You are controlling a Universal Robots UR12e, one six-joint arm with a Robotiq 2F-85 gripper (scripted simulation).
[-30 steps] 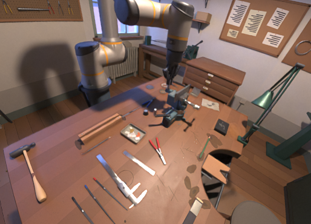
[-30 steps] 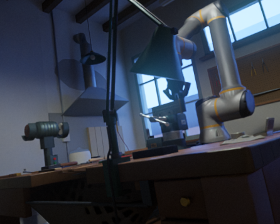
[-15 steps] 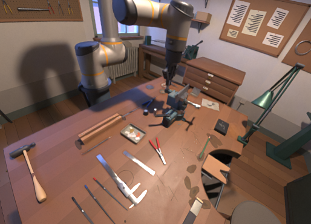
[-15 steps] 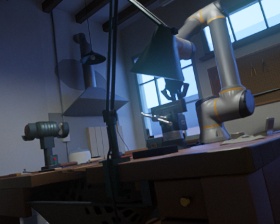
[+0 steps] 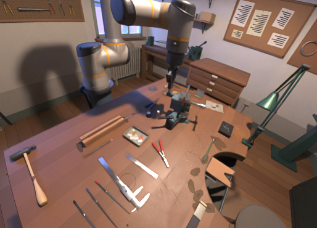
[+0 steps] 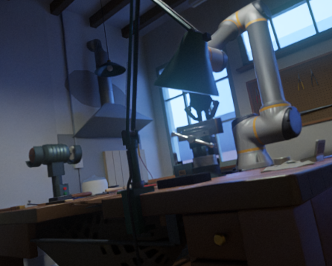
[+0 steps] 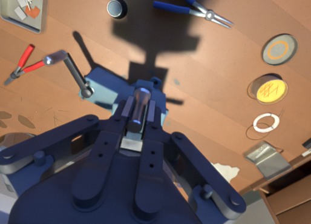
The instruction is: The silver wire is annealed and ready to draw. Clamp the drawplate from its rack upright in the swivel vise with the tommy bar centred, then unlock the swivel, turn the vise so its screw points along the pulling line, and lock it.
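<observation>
My gripper (image 7: 137, 111) hangs over the far end of the blue swivel vise (image 5: 178, 108) at the middle of the bench, closed on a round steel bar (image 7: 138, 109) that the wrist camera shows lying between the pads, which looks like the vise's tommy bar. A flat grey plate (image 5: 187, 92), seemingly the drawplate, stands upright above the vise jaws. A cranked lever (image 7: 71, 71) with a knob sticks out from the vise base. The vise's steel screw end (image 5: 199, 104) points right. The silver wire coil (image 7: 266, 122) lies on the bench beyond the vise.
Behind the vise stand a wooden drawer chest (image 5: 217, 78) and the arm's base (image 5: 95, 70). Blue pliers (image 7: 193, 8), red-handled pliers (image 5: 161, 151), a parts tray (image 5: 135, 135), two round dishes (image 7: 271, 89) and a small cup (image 7: 116, 8) lie around the vise. A green lamp (image 5: 277, 98) is clamped at the bench's right edge.
</observation>
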